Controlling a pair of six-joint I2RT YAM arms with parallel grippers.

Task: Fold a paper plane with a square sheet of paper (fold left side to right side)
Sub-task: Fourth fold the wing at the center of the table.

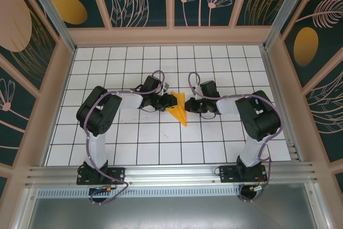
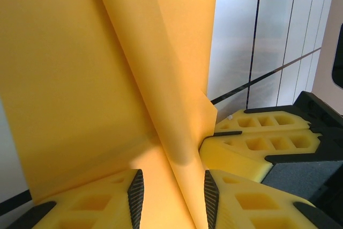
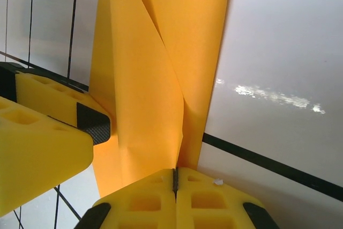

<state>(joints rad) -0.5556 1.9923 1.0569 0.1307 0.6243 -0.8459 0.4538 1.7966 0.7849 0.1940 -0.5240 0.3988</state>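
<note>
the sheet of paper (image 1: 179,110) lies near the middle of the white gridded table (image 1: 161,143), between the two grippers; from the top external view it reads as an orange-yellow wedge, broad at its far end and tapering to a point at its near end. the left gripper (image 1: 165,102) reaches in from the left and touches the paper's left edge, while the right gripper (image 1: 188,105) comes in from the right and meets its right side. in the left wrist view the left gripper (image 2: 172,199) has its jaws standing partly apart, the black pads on either side of a raised fold of the sheet of paper (image 2: 80,79), which rises between them and leans over to the left; whether the pads actually press the paper cannot be told. just to the right, the yellow fingers (image 2: 257,144) of the right gripper lie low on the table, their tips against the paper's edge. in the right wrist view the right gripper (image 3: 174,183) is closed, its two yellow fingers pressed together with the lower edge of the sheet of paper (image 3: 150,79) pinched in the seam; above the seam the paper stands up in overlapping flaps with a sharp crease. at the left of that view a finger (image 3: 43,143) of the left gripper touches the paper's side with its black pad
</note>
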